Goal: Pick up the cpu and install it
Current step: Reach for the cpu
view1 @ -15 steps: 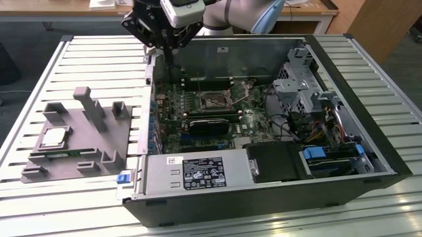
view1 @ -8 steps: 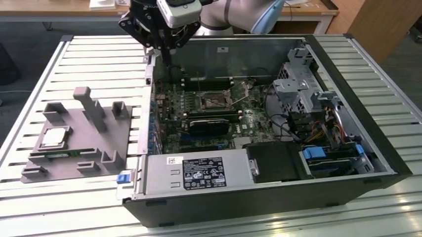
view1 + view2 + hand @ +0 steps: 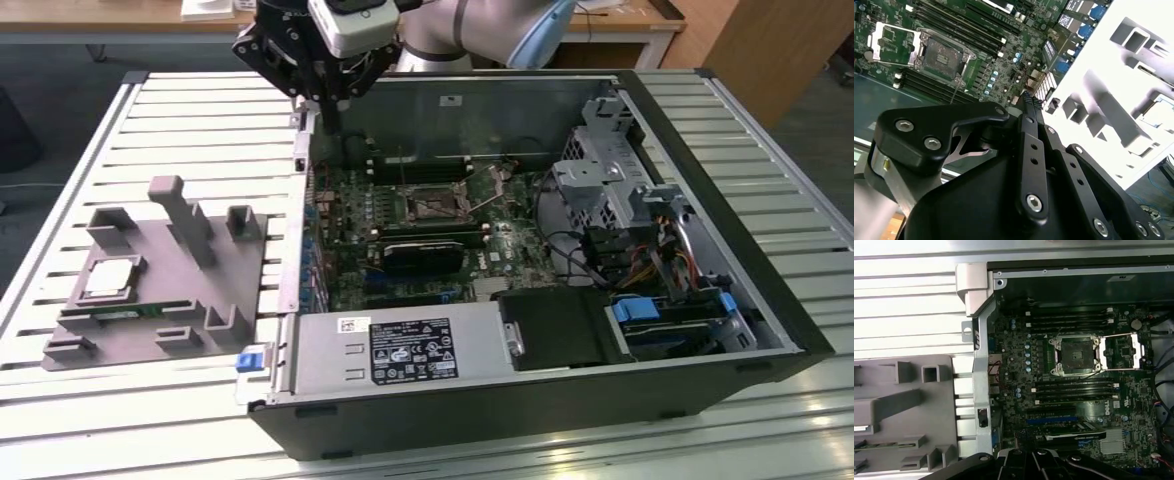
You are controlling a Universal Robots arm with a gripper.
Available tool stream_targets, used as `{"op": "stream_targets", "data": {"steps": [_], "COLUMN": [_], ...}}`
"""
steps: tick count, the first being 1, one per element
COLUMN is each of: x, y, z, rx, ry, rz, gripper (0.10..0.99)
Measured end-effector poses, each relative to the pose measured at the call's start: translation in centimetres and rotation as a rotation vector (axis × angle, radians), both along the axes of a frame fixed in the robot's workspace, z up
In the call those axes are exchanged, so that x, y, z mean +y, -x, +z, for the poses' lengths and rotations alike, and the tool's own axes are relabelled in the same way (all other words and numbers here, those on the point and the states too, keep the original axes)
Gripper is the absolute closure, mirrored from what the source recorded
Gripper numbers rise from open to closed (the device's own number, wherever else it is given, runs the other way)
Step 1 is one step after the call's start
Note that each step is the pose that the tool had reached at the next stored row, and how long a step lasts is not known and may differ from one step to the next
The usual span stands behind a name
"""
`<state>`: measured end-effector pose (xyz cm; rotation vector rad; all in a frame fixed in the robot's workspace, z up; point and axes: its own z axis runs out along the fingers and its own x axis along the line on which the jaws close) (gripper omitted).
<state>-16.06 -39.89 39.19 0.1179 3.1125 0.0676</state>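
The cpu point(image 3: 110, 278), a small silver square, lies flat on the grey fixture tray point(image 3: 200, 290) at the exterior view's left, outside the computer case. My gripper point(image 3: 326, 108) hangs above the case's rear corner, well away from the cpu. Its fingers point(image 3: 1029, 107) are pressed together with nothing between them. On the motherboard the empty cpu socket point(image 3: 1074, 355) sits with its metal lid point(image 3: 1124, 351) swung open beside it. The socket point(image 3: 941, 52) is also seen past the fingertips in the second wrist view.
The open black computer case point(image 3: 747, 330) lies on a slatted metal table point(image 3: 200, 110). Inside are a power supply point(image 3: 400, 350), drive bays point(image 3: 614, 180) and cables. A green memory stick point(image 3: 127, 312) lies on the tray near the cpu, among upright grey posts point(image 3: 180, 215).
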Motion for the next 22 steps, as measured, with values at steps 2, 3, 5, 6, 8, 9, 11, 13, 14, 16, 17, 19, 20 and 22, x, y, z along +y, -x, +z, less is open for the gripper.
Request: {"op": "stream_targets", "data": {"steps": [2,3,5,6,8,9,11,13,14,16,17,19,20,22], "x": [0.00,0.00,0.00,0.00,0.00,0.00,0.00,0.00,0.00,0.00,0.00,0.00,0.00,0.00], "y": [0.12,0.18,0.30,0.36,0.48,0.56,0.69,0.81,0.88,0.99,1.04,1.15,1.21,1.32], "z": [-0.01,-0.02,-0.03,-0.04,-0.05,-0.06,-0.07,-0.08,-0.08,-0.09,-0.10,-0.11,-0.11,-0.12], "rx": [0.0000,0.0000,0.0000,-0.0001,0.0000,0.0000,-0.0001,0.0000,0.0000,0.0000,0.0000,0.0000,0.0000,0.0000], "ry": [0.000,0.000,0.000,0.000,0.000,0.000,0.000,0.000,0.000,0.000,0.000,0.000,0.000,0.000], "rz": [0.000,0.000,0.000,0.000,0.000,0.000,0.000,0.000,0.000,0.000,0.000,0.000,0.000,0.000], "gripper": [0.980,0.980,0.980,0.980,0.980,0.980,0.980,0.980,0.980,0.980,0.980,0.980,0.980,0.980]}}
